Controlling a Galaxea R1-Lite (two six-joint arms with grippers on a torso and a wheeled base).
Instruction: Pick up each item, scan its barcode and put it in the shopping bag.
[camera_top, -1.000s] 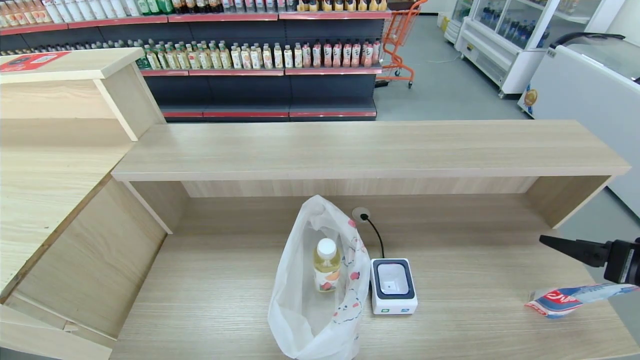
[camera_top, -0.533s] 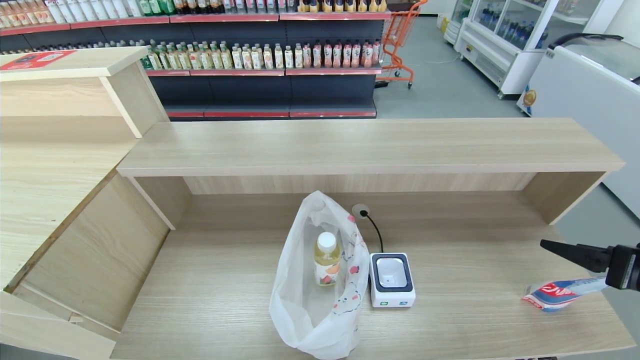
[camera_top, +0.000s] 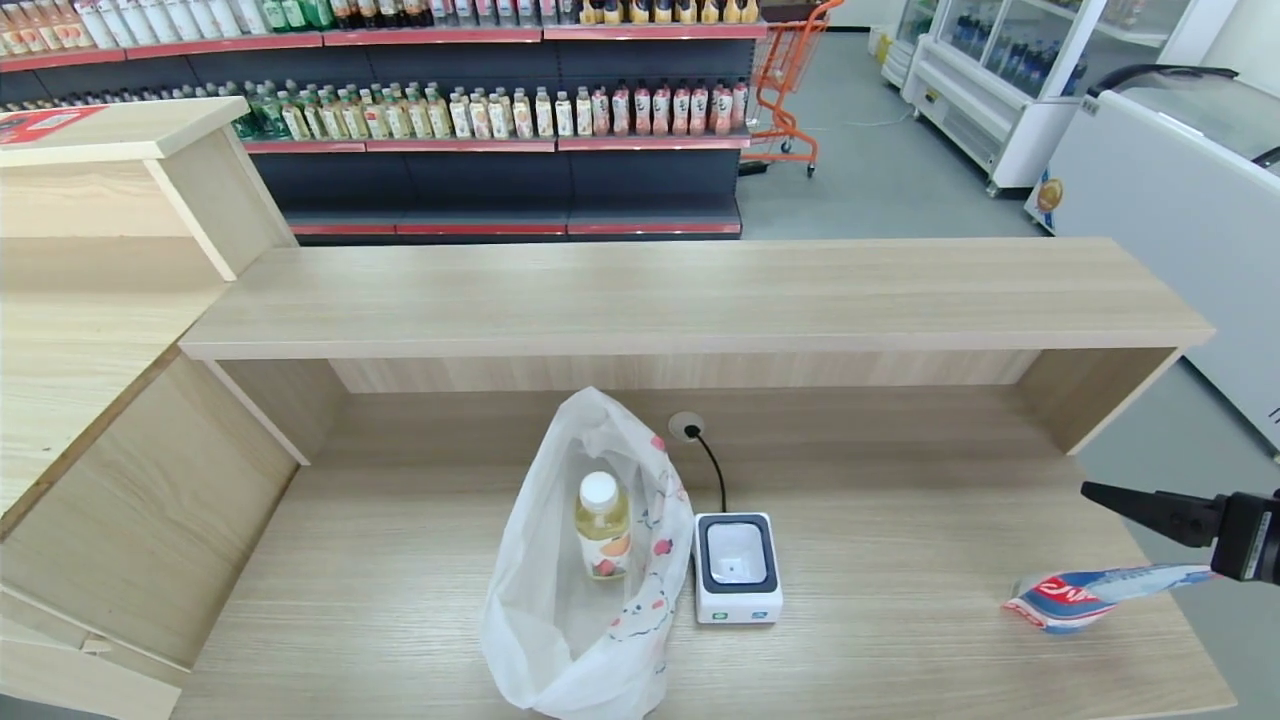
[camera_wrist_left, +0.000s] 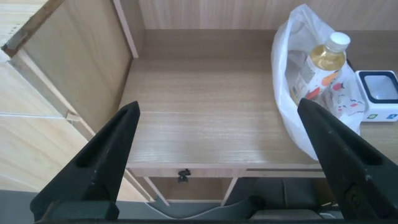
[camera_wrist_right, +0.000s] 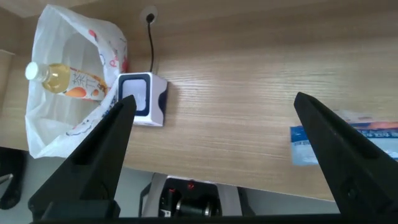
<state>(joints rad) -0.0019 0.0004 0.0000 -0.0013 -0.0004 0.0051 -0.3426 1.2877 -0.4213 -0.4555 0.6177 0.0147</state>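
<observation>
A white shopping bag (camera_top: 560, 600) stands open at the counter's middle, with a yellow drink bottle (camera_top: 602, 512) upright inside it. Touching the bag's right side is the white barcode scanner (camera_top: 737, 567), window facing up. A blue, red and white snack packet (camera_top: 1085, 596) lies near the counter's right end. My right gripper (camera_wrist_right: 214, 101) hangs open above the counter's front right, one finger (camera_top: 1140, 502) just above the packet (camera_wrist_right: 348, 142). My left gripper (camera_wrist_left: 217, 107) is open over the counter's front left, the bag (camera_wrist_left: 298, 93) and bottle (camera_wrist_left: 320, 59) off to its side.
A raised wooden shelf (camera_top: 700, 300) runs along the back of the counter (camera_top: 900, 520), with side panels at both ends. The scanner's black cable (camera_top: 712, 462) goes into a hole behind it. Store shelves, an orange cart and freezers stand beyond.
The whole head picture has shifted left, so the camera has moved. Bag, bottle, scanner and packet keep their places on the counter. The right gripper stays open.
</observation>
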